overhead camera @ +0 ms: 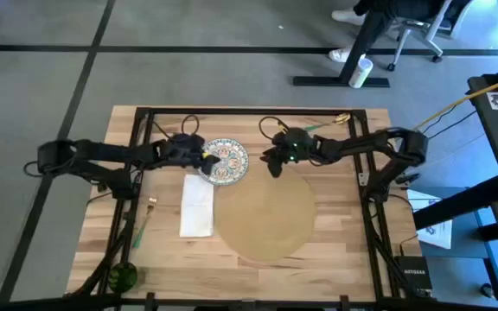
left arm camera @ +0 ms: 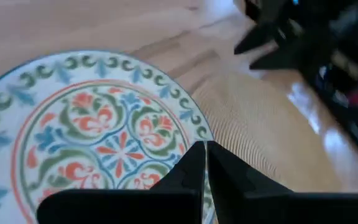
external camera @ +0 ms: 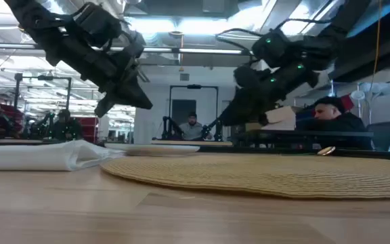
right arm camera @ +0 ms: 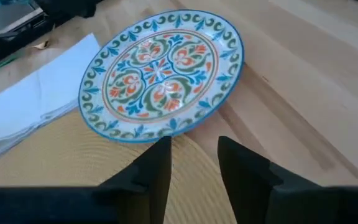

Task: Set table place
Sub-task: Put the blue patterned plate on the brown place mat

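A pale wooden table (overhead camera: 335,233) with a thin black frame is seen from above, with two dark robot arms reaching in from either side toward its far half. A large round tan placemat (overhead camera: 266,218) lies flat near the middle of the table, a little toward the right. A small patterned plate (overhead camera: 224,161), white-rimmed with blue, green and orange flourishes, sits at the mat's far left edge, its near rim overlapping the edge of the mat. A folded white napkin (overhead camera: 197,206) lies just left of the mat, near the plate. Farther left, along the table's left side, lies a slim piece of cutlery with a gold end (overhead camera: 145,218), and a green glass (overhead camera: 123,276) stands at the near left corner.

The left gripper (left arm camera: 205,163) hovers over the left side of the plate, its two dark fingertips pressed together with only a hairline between them, holding nothing. The right gripper (right arm camera: 194,163) hangs above the far edge of the mat, just right of the plate, its fingers a little apart and empty.

From table height, people are seated at desks in the room beyond, one of them close behind the table on the right (external camera: 334,116).
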{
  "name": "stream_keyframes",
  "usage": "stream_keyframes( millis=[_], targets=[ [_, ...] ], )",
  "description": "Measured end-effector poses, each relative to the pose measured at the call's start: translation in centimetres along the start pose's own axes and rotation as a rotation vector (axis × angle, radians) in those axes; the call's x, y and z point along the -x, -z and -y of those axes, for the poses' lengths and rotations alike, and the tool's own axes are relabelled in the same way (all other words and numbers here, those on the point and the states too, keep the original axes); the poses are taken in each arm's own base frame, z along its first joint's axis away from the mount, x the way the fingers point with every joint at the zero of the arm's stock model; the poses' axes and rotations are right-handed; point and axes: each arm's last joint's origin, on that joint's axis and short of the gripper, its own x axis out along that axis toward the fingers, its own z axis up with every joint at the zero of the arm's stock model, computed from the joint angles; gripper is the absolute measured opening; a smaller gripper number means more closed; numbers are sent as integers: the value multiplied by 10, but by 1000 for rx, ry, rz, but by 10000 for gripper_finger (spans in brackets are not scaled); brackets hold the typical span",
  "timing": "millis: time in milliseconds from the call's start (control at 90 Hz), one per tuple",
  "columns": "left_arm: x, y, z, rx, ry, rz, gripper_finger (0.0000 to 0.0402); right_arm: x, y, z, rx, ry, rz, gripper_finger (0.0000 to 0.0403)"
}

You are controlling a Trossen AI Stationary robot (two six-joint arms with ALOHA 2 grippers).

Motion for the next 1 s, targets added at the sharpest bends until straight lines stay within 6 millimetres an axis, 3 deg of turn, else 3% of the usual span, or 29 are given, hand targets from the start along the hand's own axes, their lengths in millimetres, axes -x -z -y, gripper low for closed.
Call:
stream_keyframes(
  millis=[267, 411, 789, 1000],
  targets=[
    [2, -1, -22, 140, -108, -6, 1, -20, -7, 1, 10, 27, -89, 120],
    [3, 1, -26, 92, -139, -30, 12, -22, -7, 2, 7, 31, -105, 120],
    [7, 9, -41, 229, -280, -123, 102, -22, -5, 1, -79, 14, -121, 122],
    [8, 7, -44, 234, -282, -132, 137, -22, -7, 2, -138, 34, -94, 178]
  ],
)
